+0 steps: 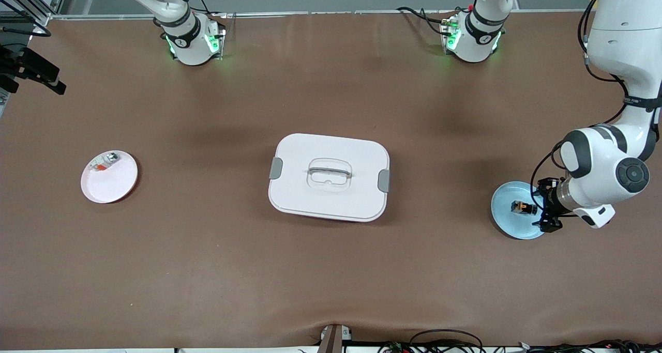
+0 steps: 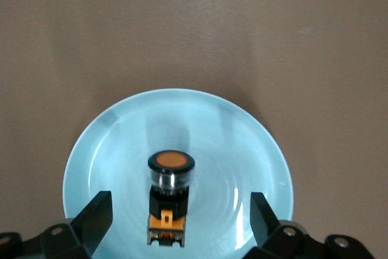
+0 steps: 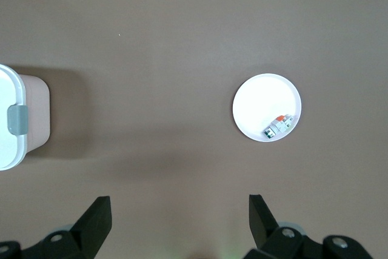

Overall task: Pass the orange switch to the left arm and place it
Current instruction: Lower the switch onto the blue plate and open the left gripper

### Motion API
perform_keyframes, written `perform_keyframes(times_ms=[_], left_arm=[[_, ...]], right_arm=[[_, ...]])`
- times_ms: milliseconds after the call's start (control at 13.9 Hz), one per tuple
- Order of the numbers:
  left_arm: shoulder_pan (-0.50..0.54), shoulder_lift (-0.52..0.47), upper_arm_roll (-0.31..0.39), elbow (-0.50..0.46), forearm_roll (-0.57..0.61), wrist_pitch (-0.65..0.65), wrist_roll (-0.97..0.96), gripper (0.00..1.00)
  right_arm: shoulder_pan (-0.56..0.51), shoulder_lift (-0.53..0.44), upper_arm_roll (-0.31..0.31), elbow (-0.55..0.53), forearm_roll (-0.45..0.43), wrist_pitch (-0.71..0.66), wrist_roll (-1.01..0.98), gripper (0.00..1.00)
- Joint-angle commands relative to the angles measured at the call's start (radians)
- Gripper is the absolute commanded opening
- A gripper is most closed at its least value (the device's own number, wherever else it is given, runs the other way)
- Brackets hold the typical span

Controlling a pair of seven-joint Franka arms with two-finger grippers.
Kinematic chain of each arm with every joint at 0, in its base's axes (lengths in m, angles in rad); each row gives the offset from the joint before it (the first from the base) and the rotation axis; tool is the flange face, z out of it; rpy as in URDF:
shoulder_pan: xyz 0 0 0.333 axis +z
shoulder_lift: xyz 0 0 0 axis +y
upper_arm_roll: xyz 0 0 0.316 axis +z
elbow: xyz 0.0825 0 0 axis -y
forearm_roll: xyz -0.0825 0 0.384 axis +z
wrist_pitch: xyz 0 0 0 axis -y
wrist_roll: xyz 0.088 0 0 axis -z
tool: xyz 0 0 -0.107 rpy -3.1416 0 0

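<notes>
From the front camera I see the box [image 1: 329,177] at table centre, lid on, with a white plate [image 1: 109,177] out at its nine o'clock toward the right arm's end and a blue plate [image 1: 509,216] at its three o'clock toward the left arm's end. The orange switch [image 1: 523,207] lies on its side in the blue plate, and the left gripper [image 1: 544,205] sits low at the plate's three o'clock edge, jaws apart around nothing. On the left wrist camera the switch [image 2: 169,196] rests between the spread fingers [image 2: 94,217], touching neither. On the right wrist camera the right gripper [image 3: 179,222] hangs high over bare table, fingers wide, with the white plate [image 3: 257,101] and its small silver part [image 3: 278,125] below.
</notes>
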Motion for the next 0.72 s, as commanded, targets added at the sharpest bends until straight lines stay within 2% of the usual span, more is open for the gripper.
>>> perform_keyframes(times_ms=[0, 360, 647], left_arm=[[-0.028, -0.063, -0.001, -0.025, 0.023, -0.024, 0.169, 1.00], [-0.058, -0.130, 0.001, -0.075, 0.009, -0.027, 0.749, 1.00], [-0.060, -0.182, -0.001, -0.079, 0.009, -0.036, 1.044, 1.00]], right_arm=[[0.006, -0.026, -0.004, -0.028, 0.005, 0.018, 0.006, 1.00], [0.007, -0.028, -0.004, -0.028, 0.005, 0.022, 0.004, 1.00], [0.009, -0.028, -0.004, -0.028, 0.006, 0.025, 0.006, 1.00]])
